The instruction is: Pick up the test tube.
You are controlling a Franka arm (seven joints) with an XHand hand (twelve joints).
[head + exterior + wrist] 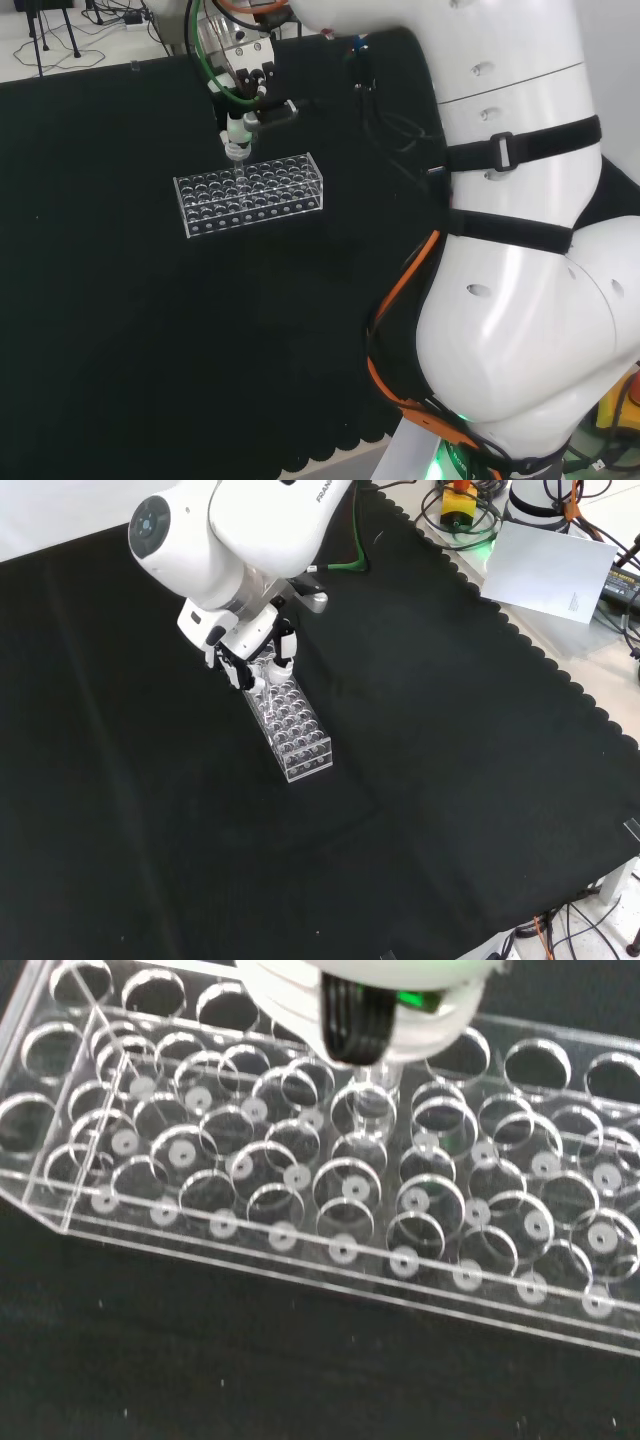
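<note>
white glossy arm (520, 250) with rounded links, black straps, orange and green cables, round grey cap (150, 525); black and white hand (250, 665).

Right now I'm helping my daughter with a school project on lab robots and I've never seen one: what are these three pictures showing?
It is one white robot arm with a black and white hand shaped like a person's. The head view looks over the arm from behind, the front view looks down from the opposite side, and the wrist view sits on the hand itself. On the black cloth stands a clear plastic rack full of round holes. The hand is just above the middle of it, fingers closed round the top of a thin glass test tube whose lower end reaches down into the rack.
</note>
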